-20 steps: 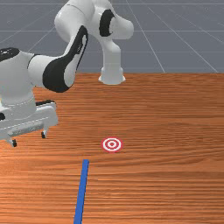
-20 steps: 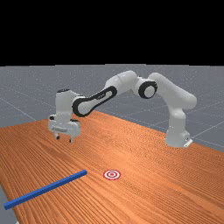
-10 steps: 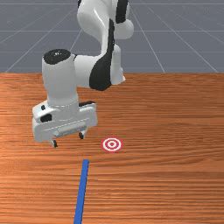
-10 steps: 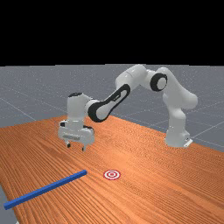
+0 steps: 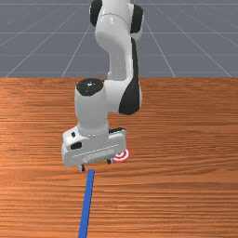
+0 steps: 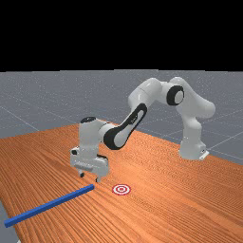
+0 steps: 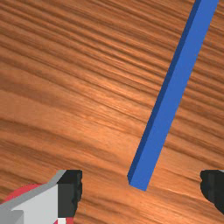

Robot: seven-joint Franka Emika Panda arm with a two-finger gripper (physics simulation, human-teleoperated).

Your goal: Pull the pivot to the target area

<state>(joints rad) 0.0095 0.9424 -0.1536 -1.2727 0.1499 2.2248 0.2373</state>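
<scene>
The gripper (image 5: 96, 165) hangs above the table near the inner end of the blue bar (image 5: 87, 200), its fingers wide apart. In the far view the gripper (image 6: 89, 177) is just above the end of the blue bar (image 6: 52, 204) that is nearer the target. The red-and-white target (image 5: 122, 155) is partly covered by the hand in the front view; the whole target (image 6: 121, 189) lies beside that bar end in the far view. Seen from the wrist, the gripper (image 7: 141, 192) stands open, with the end of the bar (image 7: 168, 103) pointing between its fingertips, touching neither.
The wooden table (image 5: 186, 186) spreads around the bar and target. At the table's far side from the front camera stands the arm's base (image 6: 191, 151). The bar's outer end lies close to a table edge in the far view.
My hand has moved toward the front view's right and come down closer to the table, from beyond the bar to above its end. The bar and target have stayed put.
</scene>
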